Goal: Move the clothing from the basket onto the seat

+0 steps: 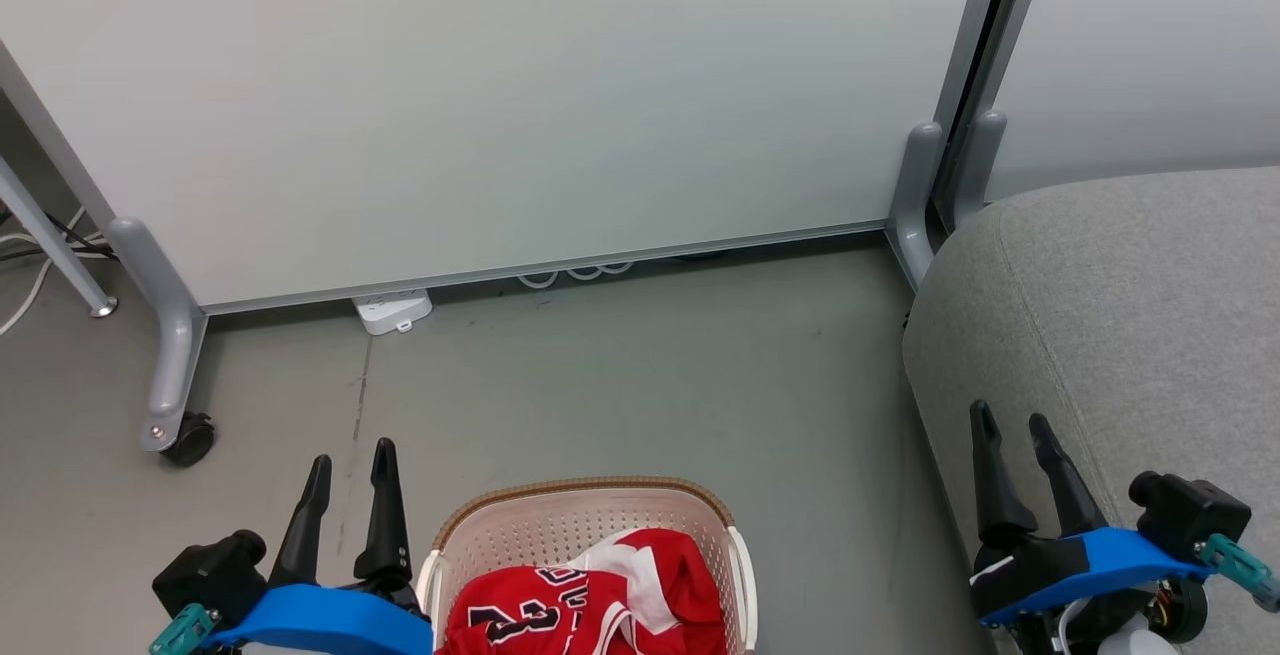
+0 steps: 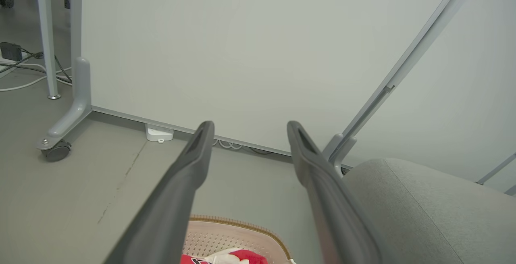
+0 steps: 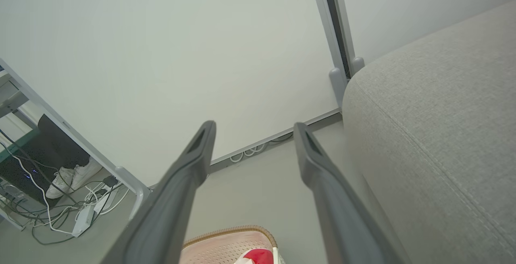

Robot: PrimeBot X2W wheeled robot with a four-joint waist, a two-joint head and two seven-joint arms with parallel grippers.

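The red clothing lies crumpled in the basket, both cut off at the head view's bottom edge. The seat stands to their right. The left gripper, beside the basket, and the right gripper, over the seat's edge, point forward with fingers wide and empty.

red white-trimmed clothing lies crumpled in the cream basket right of the left claw; grey seat beside right claw.

Head looks down; wrists forward; all share basket.
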